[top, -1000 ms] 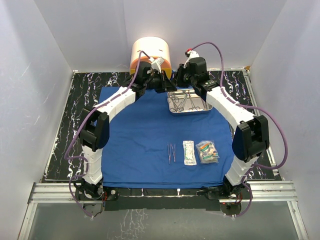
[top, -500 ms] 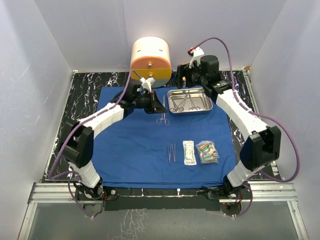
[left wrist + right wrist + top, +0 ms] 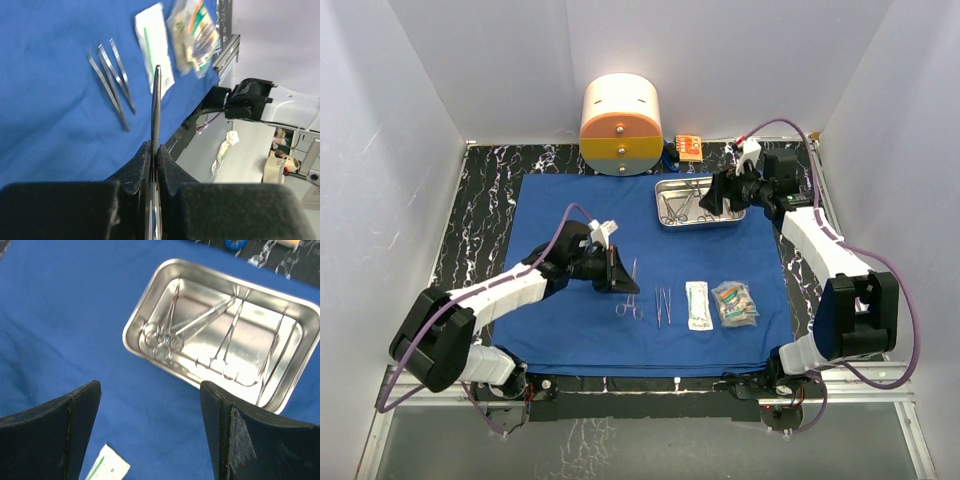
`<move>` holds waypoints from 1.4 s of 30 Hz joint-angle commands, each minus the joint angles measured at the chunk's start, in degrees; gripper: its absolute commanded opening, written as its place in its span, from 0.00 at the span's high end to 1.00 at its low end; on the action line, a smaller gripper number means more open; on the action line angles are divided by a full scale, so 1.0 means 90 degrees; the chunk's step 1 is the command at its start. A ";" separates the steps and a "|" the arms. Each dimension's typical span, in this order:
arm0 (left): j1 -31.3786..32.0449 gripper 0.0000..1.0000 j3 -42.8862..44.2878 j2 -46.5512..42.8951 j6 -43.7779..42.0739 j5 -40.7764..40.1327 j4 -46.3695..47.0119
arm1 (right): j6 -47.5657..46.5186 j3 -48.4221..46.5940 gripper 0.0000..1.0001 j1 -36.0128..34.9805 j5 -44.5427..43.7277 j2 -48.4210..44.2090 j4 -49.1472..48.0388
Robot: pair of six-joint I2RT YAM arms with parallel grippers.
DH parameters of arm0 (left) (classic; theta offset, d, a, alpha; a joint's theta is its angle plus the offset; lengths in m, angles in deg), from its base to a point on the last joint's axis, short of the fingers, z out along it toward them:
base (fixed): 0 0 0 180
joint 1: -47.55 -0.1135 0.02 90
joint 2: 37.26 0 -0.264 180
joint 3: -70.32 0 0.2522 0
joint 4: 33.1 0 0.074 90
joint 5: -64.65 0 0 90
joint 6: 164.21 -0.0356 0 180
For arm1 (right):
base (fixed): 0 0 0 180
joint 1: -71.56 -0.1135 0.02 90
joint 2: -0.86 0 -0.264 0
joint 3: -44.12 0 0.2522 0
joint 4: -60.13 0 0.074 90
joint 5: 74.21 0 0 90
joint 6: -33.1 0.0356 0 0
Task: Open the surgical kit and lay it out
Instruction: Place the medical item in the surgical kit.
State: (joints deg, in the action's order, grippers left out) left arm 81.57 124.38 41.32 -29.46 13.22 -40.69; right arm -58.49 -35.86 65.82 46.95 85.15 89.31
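Observation:
The royal-blue cloth (image 3: 580,230) of the surgical kit lies spread flat. My left gripper (image 3: 622,279) (image 3: 154,146) hangs low over its near middle, shut on a thin ring-handled steel instrument (image 3: 631,300) (image 3: 155,100). Its rings point toward the near edge, just left of the tweezers (image 3: 663,303) (image 3: 112,75). Two clear packets (image 3: 698,305) (image 3: 735,303) lie to the right of those. The shiny steel tray (image 3: 695,224) (image 3: 260,347) sits at the far right of the cloth and holds several ring-handled instruments (image 3: 165,335). My right gripper (image 3: 712,195) (image 3: 150,430) is open and empty above the tray's right part.
A round cream-and-orange drawer container (image 3: 620,125) stands behind the cloth, with a small orange box (image 3: 688,147) to its right. Black marbled tabletop (image 3: 485,200) borders the cloth, white walls close in on three sides, and a metal rail (image 3: 620,378) runs along the near edge.
The left gripper has carried the ring-handled instrument from beside the tray down to the near middle of the cloth. The right gripper has opened and drawn back toward the tray's right side.

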 commanded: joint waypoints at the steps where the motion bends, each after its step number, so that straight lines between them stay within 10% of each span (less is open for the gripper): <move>1: -0.0032 1.00 -0.0668 -0.0496 0.0481 0.0014 0.0611 | -0.0351 0.0466 0.21 0.0260 0.0497 -0.0530 -0.0637; 42: -0.0245 0.99 -0.0639 0.1326 0.0783 -0.0207 0.1080 | -0.0024 0.0657 0.18 0.0540 0.0982 -0.0625 -0.0679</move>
State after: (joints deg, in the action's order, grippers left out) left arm 79.70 118.58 52.91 -22.77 10.66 -31.20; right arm -59.45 -28.23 70.56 54.97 81.02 85.60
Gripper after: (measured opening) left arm 0.028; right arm 0.817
